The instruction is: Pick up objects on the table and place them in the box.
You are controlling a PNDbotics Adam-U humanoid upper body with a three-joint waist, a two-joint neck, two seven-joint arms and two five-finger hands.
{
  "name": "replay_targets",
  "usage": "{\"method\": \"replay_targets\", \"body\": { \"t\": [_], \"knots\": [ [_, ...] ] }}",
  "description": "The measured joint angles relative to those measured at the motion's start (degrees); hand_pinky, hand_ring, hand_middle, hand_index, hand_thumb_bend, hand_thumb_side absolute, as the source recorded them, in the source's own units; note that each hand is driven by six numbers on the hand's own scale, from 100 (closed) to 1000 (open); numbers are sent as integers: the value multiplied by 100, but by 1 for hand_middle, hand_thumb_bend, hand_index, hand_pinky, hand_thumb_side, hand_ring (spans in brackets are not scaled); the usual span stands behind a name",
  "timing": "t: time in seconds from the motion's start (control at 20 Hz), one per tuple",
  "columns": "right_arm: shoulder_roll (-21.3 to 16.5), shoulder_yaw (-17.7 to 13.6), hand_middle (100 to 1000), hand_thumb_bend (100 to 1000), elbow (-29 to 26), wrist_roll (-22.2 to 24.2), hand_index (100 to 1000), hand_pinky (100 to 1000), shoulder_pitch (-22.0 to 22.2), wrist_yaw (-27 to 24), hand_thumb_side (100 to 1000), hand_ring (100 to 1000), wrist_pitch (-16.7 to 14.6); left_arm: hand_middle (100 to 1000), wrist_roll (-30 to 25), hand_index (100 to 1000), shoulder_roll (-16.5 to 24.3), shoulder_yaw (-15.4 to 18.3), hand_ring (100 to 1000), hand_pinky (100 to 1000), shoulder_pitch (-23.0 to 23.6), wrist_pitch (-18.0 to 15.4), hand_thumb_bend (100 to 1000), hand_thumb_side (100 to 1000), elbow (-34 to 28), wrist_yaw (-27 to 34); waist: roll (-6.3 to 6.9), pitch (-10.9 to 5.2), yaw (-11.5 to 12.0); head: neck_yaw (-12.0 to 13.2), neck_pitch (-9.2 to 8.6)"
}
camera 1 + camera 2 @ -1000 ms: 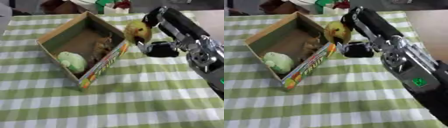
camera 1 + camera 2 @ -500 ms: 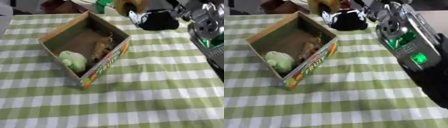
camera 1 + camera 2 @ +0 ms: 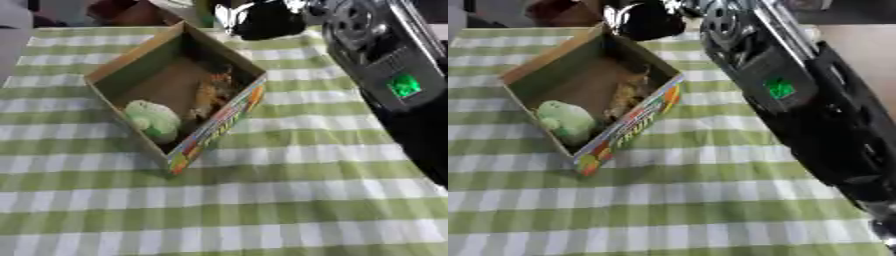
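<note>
Likely light and soft, that green toy (image 3: 153, 120) in the box (image 3: 229, 114); right hand (image 3: 262, 20) above, fingers' state impossible to tell.

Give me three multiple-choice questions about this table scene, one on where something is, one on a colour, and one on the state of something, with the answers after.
1. Where does the pale green object lie?
A. Inside the cardboard box, near its near corner
B. On the tablecloth right of the box
C. In the robot's hand

2. What colours is the tablecloth?
A. Red and white check
B. Green and white check
C. Plain blue

3. How does the cardboard box stand?
A. Shut with a lid
B. Flattened
C. Open at the top, with things inside

Answers:
1. A, it rests on the box floor by the near corner, beside an orange-brown object.
2. B, green and white squares cover most of the table.
3. C, the box floor and its contents show from above.
</note>
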Motion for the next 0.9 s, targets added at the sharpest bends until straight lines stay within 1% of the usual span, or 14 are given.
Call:
{"method": "replay_targets", "body": {
  "t": [0.2,0.45,0.55,0.6,0.7,0.75,0.85,0.9],
  "knots": [
    [351,71,436,100,554,-40,558,716,-93,243,285,619,-155,650,-4,814,-1,-30,620,553,-35,-4,100,1000,0,4,-10,15,12,-29,-2],
    [646,154,468,100,1226,21,591,731,-115,457,322,662,-491,649,-11,813,-3,-33,620,553,-49,-7,100,1000,0,25,-24,27,38,-59,-2],
    [705,155,478,100,1497,147,607,737,-115,463,346,676,-625,649,-17,813,-3,-33,620,553,-49,-7,100,1000,0,27,-41,29,40,-61,-2],
    [731,151,492,100,1632,216,622,742,-115,465,384,690,-692,649,-18,813,-3,-33,620,553,-49,-6,100,1000,0,27,-47,29,40,-61,-2],
    [776,132,504,100,1899,356,634,746,-117,469,411,703,-827,649,-20,813,-4,-33,620,553,-49,-5,100,1000,0,28,-48,29,40,-61,-2],
    [792,110,523,100,2031,426,649,753,-121,474,444,721,-897,649,-20,813,-4,-33,620,553,-49,-4,100,1000,0,28,-48,29,40,-61,-2],
    [827,65,538,100,2296,565,663,757,-163,494,468,731,-1039,649,-20,813,-4,-33,620,553,-49,-4,100,1000,0,28,-48,29,40,-61,-2],
    [848,39,561,100,2429,630,683,763,-179,500,492,742,-1115,649,-20,812,-4,-33,620,553,-49,-4,100,1000,0,28,-47,29,39,-61,-2]
  ]
}}
